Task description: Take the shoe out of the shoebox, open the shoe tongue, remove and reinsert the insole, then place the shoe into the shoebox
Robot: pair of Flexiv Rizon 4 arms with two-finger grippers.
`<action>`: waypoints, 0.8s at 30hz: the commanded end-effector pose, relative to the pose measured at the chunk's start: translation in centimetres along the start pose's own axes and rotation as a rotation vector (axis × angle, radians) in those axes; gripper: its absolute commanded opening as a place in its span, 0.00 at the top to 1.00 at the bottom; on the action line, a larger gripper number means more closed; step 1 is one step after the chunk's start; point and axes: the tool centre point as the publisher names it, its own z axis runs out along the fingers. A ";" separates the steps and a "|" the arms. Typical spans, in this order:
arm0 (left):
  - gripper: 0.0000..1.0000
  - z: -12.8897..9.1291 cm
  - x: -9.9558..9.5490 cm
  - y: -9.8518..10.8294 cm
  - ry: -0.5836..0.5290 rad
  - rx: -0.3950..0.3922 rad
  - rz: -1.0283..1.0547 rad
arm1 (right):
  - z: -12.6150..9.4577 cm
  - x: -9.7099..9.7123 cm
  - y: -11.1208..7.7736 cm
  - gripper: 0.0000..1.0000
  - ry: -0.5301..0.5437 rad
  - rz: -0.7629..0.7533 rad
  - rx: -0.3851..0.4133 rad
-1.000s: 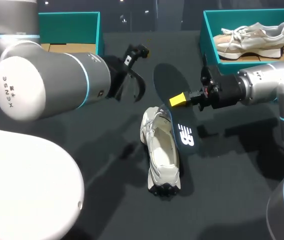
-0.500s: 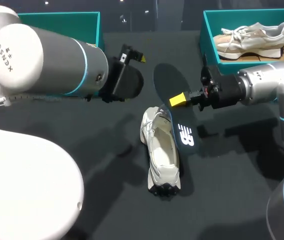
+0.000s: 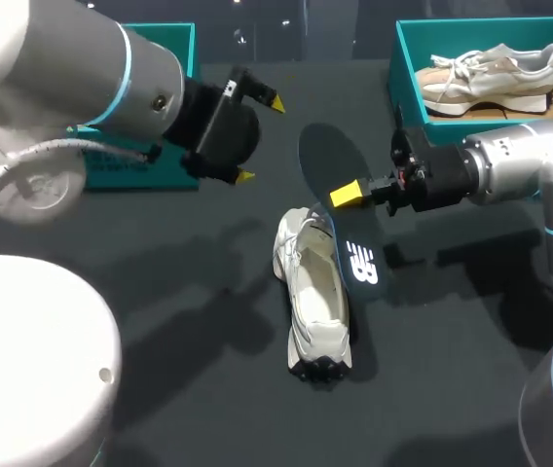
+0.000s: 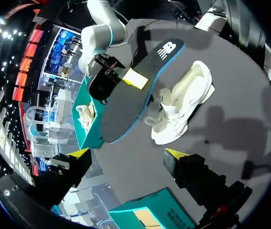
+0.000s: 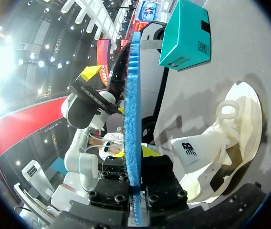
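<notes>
Head cam: high and behind, facing down on the table (image 3: 208,389), far enough off to take in both arms, the shoe (image 3: 315,302) and the insole (image 3: 325,161). Left wrist cam: well back, looking along its fingers across the tabletop, with shoe, insole and the right gripper (image 4: 135,78) ahead. Right wrist cam: v. close, insole edge-on right at the lens, shoe just beyond, left gripper (image 5: 97,93) further off. All 3 views share shoe + insole.
</notes>
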 end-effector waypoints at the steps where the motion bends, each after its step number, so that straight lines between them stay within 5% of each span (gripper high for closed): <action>1: 0.00 -2.1 -0.1 -0.7 0.014 0.426 0.132 | 0.1 0.0 -0.1 1.00 -0.003 0.001 -0.001; 12: 0.00 -3.2 0.3 -3.3 -0.104 0.678 0.496 | 0.1 0.0 -0.1 1.00 -0.003 0.001 -0.001; 24: 0.00 -3.6 -1.4 -5.2 -0.097 0.669 0.640 | 0.1 0.0 -0.1 1.00 -0.003 0.001 -0.001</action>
